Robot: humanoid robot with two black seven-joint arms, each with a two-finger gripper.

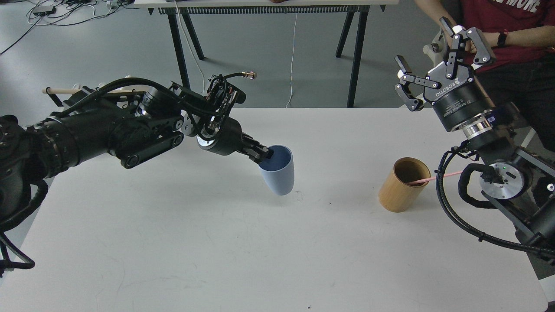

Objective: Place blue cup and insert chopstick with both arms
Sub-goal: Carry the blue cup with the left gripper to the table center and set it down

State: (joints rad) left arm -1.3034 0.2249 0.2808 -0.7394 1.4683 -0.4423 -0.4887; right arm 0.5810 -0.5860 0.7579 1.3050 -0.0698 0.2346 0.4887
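My left gripper [264,154] is shut on the rim of the blue cup [279,173], near the middle of the white table [243,242]. The cup hangs nearly upright with its base at or just above the tabletop. A pink chopstick [438,176] leans out of a tan wooden cylinder [401,185] at the right, partly hidden behind my right arm's cable. My right gripper [438,54] is open and empty, raised high above the table's far right edge, well above the cylinder.
A mug rack's wooden dowel [60,91] shows at the far left behind my left arm. A person in a red shirt [511,26] sits beyond the far right corner. A black-legged table [269,4] stands at the back.
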